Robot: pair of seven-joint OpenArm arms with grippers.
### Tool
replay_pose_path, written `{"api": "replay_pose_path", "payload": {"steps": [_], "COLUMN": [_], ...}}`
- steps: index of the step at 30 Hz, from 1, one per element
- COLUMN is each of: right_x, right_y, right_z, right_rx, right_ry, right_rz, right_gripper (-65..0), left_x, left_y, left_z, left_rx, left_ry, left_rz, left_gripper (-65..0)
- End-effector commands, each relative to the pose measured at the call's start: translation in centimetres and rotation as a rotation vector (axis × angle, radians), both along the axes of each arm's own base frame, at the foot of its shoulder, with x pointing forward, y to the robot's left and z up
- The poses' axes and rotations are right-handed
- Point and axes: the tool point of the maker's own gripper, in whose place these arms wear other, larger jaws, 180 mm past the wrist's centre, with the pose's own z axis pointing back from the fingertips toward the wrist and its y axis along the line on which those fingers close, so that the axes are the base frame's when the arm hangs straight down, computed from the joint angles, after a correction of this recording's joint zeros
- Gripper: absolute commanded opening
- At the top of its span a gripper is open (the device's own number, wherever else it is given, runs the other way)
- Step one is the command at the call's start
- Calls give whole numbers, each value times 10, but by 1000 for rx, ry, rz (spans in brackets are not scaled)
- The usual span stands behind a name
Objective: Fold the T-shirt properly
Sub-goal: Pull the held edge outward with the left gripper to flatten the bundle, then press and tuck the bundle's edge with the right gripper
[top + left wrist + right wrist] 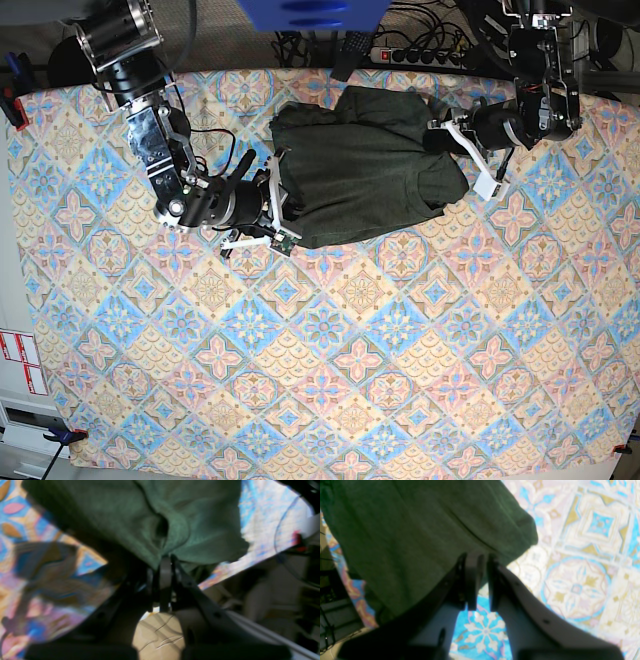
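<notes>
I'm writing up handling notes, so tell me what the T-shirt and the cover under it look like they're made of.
T-shirt: looks like a soft knit, probably cotton jersey, matte heathered olive; it bunches into rounded folds where the left gripper pinches it.
Table cover: seems to be printed cloth or vinyl with a tile pattern in blue, pink and tan; it lies flat, and the finish is hard to tell.

Plain dark olive-green T-shirt (365, 165); counter (330, 370) covered in blue, pink, yellow and cream floral-diamond tile pattern.
</notes>
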Motion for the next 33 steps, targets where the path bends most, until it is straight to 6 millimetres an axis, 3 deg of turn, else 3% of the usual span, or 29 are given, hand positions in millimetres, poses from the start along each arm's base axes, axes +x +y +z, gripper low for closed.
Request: {"api": "replay_pose_path", "payload": {"steps": [1,3,10,13,19,21,25,28,31,33], "right_x": [10,8,-22,-30,-22,-16,-4,7,19,26], "right_y": [4,6,36,48,82,91,115,114,109,119], "right_z": [15,14,3,3,23,30,47,39,28,30], "right_rx": [36,34,25,29,69,84,131,109,95,128], "right_ry": [-42,-38,-4,-3,-55,-69,-100,-76,-52,-47], "right_rz": [2,11,141,190,254,258,266,253,232,224], "right_gripper": [-573,-573,-573,-573,-575,-575,-575,-575,-575,-575], "left_x": [-2,-14,-17,-15,-33,-41,-58,-67,-69,-66], "left_y": [-5,-9,3,11,8,0,-25,-44,-56,-58], "left_z": [-1,-7,-7,1,17,22,20,18,17,11], "left_rx": [26,56,102,135,169,159,109,77,53,58], "left_ry": [-1,49,61,37,6,-3,19,30,31,37], "left_rz": [-50,-120,-158,-178,-244,-263,-310,-363,-366,-356], "left_gripper": [-650,-607,-259,-183,-187,-234,-417,-553,-560,-553]}}
